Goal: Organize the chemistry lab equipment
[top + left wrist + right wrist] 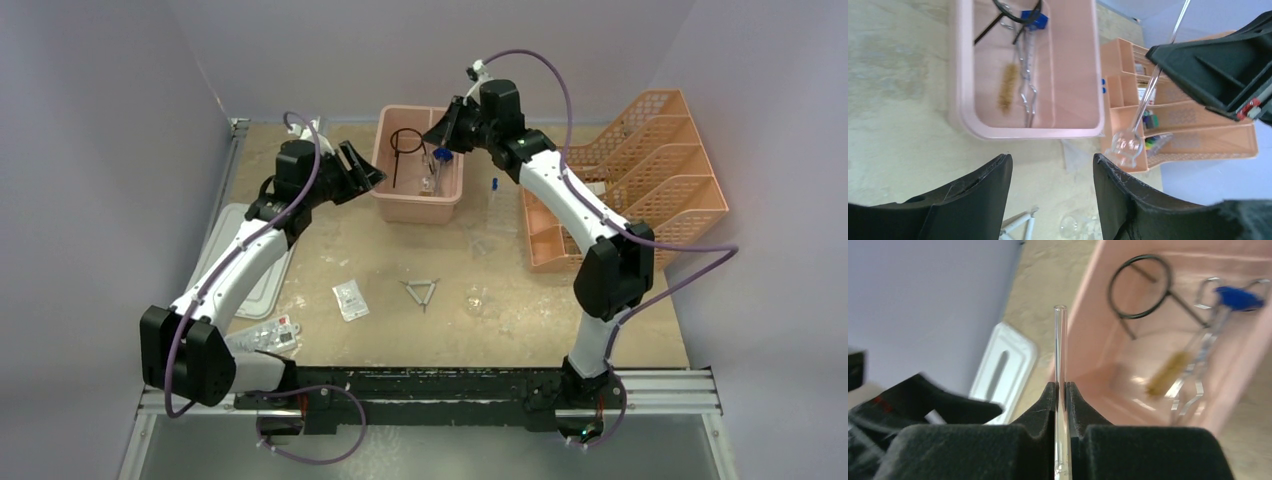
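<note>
Right tool [1060, 387]: pinched shut on a clear glass tube [1060, 355], which it holds crosswise between the pads.
Left tool [1052, 162]: jaws wide apart with nothing between them. In the top view it hovers at 9 o'clock of the pink tub [417, 207].
Glass tube: off the tabletop [470, 240], carried at the tub's far right corner, about 1 o'clock of its centre in the top view. The straight open end stands clear of the fingers. The left wrist view shows a round bulb at the lower end.
Long axis: steep, bulb end down, tilted rather than plumb. The top view is too small to confirm it.
Key relation: the tub's open floor lies toward 7 o'clock of the right tool. That arm already has the piece, so the left arm is not needed.
In the tub: black wire ring [1172, 290] lies in the left half, tongs [1028, 85] and a brush [1008, 87] in the right. Neither half is bare.
Loose on the tabletop: wire triangle [420, 284], white packet [350, 300] and clear glassware [475, 300], all well apart from both tools.
Likely next: lower the tube bulb first into the tub and lay it along the tub's 12-to-6 length.
</note>
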`<state>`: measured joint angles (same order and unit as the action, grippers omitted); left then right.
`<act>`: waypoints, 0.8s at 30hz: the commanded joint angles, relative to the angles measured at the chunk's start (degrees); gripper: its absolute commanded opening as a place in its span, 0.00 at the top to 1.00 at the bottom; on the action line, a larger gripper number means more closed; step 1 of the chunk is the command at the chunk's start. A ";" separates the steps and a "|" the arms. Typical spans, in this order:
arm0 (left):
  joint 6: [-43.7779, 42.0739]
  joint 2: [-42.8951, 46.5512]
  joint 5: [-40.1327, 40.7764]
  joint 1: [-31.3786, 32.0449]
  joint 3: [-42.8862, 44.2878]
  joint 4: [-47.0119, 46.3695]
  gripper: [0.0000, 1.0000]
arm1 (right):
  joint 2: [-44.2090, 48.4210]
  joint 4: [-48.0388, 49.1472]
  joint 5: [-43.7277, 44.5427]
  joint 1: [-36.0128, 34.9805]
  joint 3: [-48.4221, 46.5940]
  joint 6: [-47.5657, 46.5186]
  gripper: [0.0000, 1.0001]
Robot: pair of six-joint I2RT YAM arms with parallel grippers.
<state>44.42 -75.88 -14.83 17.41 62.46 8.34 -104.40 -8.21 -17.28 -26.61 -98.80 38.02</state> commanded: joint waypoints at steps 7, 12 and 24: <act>-7.78 2.88 11.64 -0.80 3.88 10.32 0.40 | -11.57 -16.60 16.59 1.33 -14.64 -11.42 0.97; -9.44 2.12 13.75 -0.88 4.61 12.83 0.40 | -17.11 -16.97 22.08 0.73 -19.58 -15.37 0.97; -12.59 -0.90 14.65 -0.97 6.51 16.39 0.40 | -27.10 -20.54 32.15 -3.21 -26.58 -17.06 0.95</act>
<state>34.00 -76.05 -0.99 16.82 66.37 24.49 -131.02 -27.62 11.44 -29.56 -122.89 20.97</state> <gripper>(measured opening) 0.598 0.066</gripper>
